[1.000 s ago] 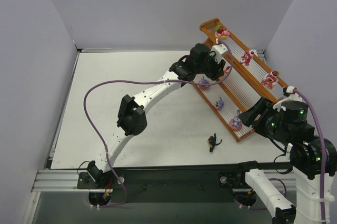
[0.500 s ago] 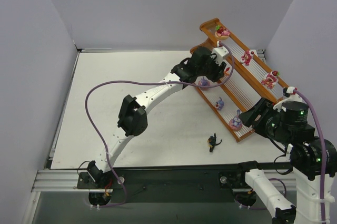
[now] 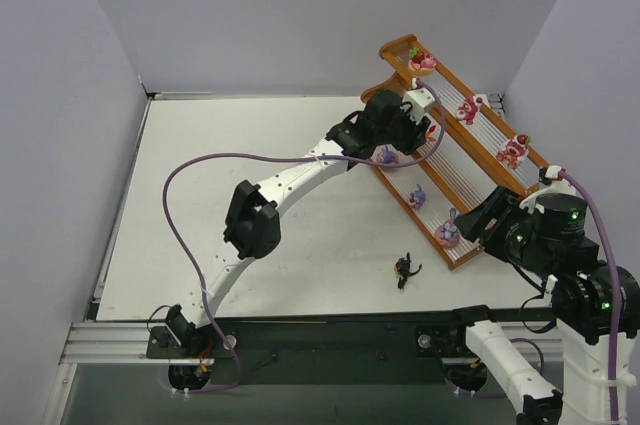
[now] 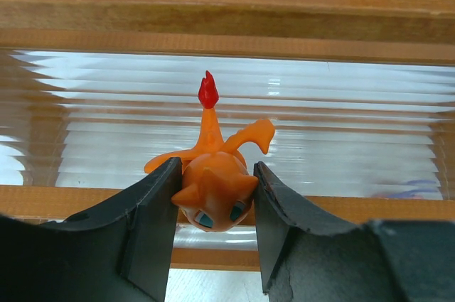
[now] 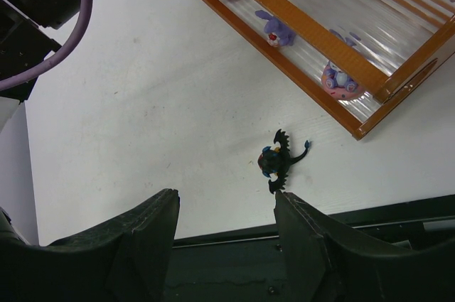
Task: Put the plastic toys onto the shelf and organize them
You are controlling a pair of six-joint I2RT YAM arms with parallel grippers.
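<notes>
Orange toy (image 4: 213, 195) is clamped in my left end effector (image 4: 215, 174), at the front rim of a slatted tier of the shelf (image 4: 227, 39) by the worktop's (image 5: 142, 117) right edge. My right end effector (image 5: 226, 209) is released; the black winged toy (image 5: 279, 161) lies on the worktop near its near edge.

The small orange flame-tailed plastic figurine (image 4: 213, 181) has its flanks hidden between the left gripper's black fingers (image 4: 148, 231). The orange-brown stepped shelf (image 5: 306, 25) runs off the top and right edges of the right wrist view.
</notes>
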